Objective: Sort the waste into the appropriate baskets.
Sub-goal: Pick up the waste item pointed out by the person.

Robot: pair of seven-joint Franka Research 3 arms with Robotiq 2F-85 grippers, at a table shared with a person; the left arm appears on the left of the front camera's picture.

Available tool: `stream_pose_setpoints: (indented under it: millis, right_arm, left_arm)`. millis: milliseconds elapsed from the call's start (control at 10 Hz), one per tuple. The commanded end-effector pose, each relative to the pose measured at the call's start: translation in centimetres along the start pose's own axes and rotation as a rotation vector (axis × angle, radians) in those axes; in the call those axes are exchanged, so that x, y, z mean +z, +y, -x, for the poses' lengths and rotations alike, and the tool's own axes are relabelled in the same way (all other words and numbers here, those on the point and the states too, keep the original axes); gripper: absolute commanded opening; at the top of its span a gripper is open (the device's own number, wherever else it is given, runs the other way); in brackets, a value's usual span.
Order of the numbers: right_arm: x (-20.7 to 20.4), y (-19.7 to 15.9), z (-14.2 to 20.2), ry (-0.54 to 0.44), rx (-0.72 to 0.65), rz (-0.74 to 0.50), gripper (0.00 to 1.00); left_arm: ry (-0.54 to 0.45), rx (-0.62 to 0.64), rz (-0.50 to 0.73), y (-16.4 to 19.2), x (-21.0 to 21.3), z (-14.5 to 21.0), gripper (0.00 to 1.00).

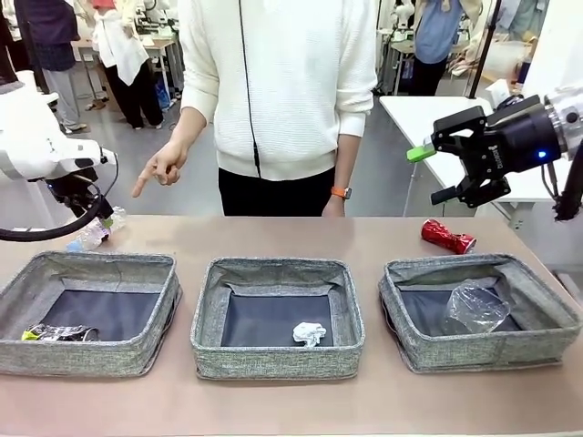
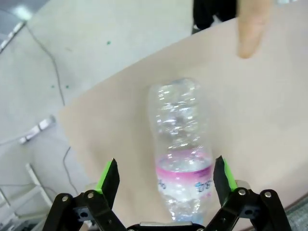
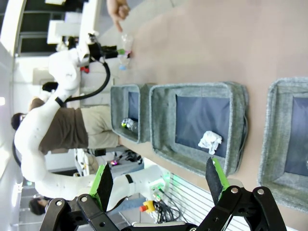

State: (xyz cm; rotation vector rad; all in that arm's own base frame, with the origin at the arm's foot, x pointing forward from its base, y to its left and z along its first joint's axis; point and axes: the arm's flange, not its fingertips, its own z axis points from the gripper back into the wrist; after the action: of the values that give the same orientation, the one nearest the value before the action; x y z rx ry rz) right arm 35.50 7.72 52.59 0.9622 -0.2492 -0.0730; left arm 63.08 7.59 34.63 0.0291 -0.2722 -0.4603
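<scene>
Bottle [image 2: 178,120] lies far left on bench [image 2: 269,120]; looks light, thin-walled, slippery. My left gripper [image 2: 165,166], open, lines up on its pink label [image 2: 185,167]; I'd pinch there gently. Right gripper [image 1: 435,173] open.

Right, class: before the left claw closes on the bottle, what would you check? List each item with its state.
1. Left claw open: ok.
2. Bottle lying inside the claw's span: ok.
3. Claw low enough to grip: cannot tell.
4. Person's hand apart from the bottle: ok, but pointing close by.
5. Left basket has room: ok.
6. Right claw open, up off the table: ok.
</scene>
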Motion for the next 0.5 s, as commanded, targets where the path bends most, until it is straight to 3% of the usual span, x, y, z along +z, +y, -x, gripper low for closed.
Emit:
stream_pose_setpoints:
  millis: [0, 400]
  right_arm:
    - [0.1, 0.4, 0.0, 0.003, -0.012, 0.009, 1.00]
    - [0.1, 0.4, 0.0, 0.003, -0.012, 0.009, 1.00]
  left_arm:
    - [0.040, 0.023, -0.019, -0.4, 0.7, 0.1, 1.00]
    - [0.051, -0.001, 0.092, -0.5, -0.7, 0.1, 1.00]
